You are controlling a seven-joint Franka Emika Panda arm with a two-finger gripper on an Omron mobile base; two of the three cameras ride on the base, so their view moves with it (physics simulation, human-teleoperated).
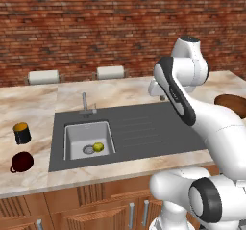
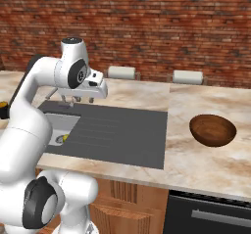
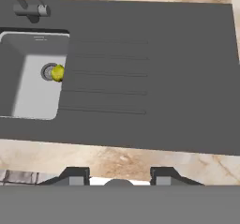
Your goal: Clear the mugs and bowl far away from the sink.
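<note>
mugs [image 1: 21, 147] left of sink [image 1: 89, 140] | bowl [image 2: 213, 129] right, on counter [image 2: 206, 164]

Base views flank the sink [image 1: 89, 140]; hand view overhead.

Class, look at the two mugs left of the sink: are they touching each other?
Apart. The left base view shows bare marble counter between the black mug and the dark red mug.

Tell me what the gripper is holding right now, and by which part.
Nothing is held. The gripper hangs over the draining board of the sink, its fingertips apart with bare space between them.
</note>
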